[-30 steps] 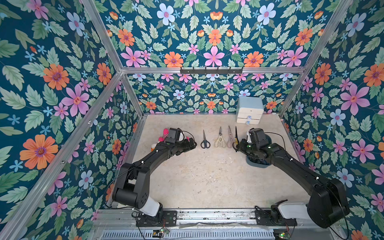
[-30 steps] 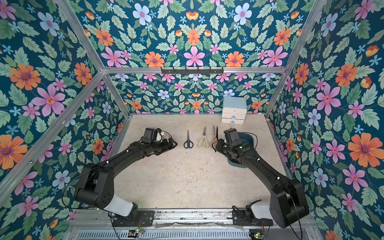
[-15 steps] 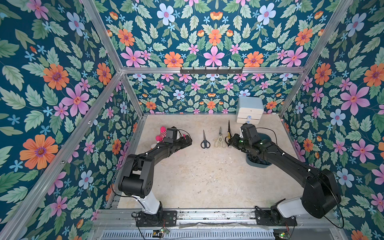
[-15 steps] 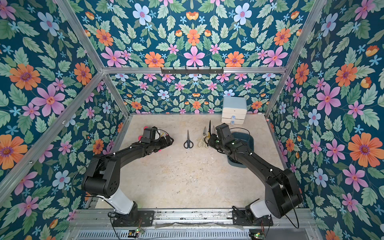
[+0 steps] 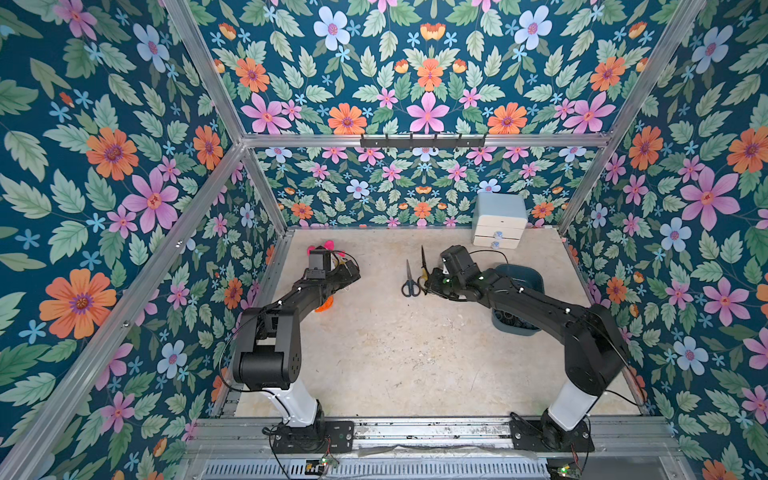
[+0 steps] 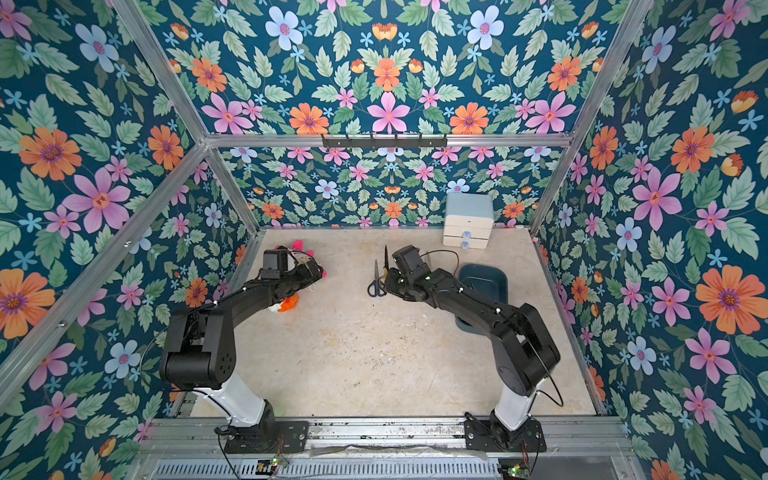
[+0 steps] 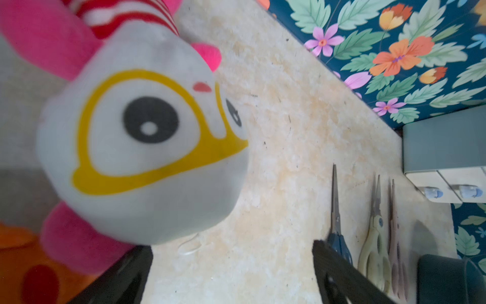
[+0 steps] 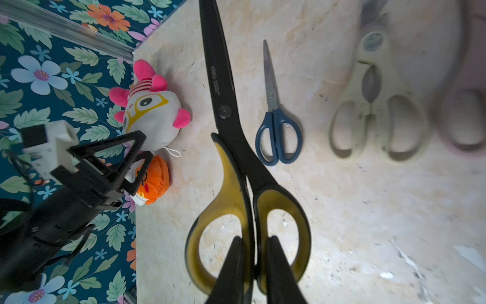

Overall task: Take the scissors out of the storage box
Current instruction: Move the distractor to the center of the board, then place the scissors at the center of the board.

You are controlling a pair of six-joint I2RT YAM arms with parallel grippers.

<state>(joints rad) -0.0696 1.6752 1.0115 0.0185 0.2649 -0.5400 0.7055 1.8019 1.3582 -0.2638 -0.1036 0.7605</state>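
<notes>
Right gripper (image 8: pixel 254 240) pinches the yellow scissors (image 8: pixel 224 101) by the handles — lowered beside the blue pair (image 8: pixel 274 115), they could swivel onto it.

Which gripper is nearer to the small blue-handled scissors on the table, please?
Right. The right gripper, holding yellow-handled scissors, hovers just beside the blue-handled scissors; the left gripper sits across the table near the plush toys.

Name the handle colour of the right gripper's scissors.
Yellow and black, on the scissors; right wrist view.
</notes>
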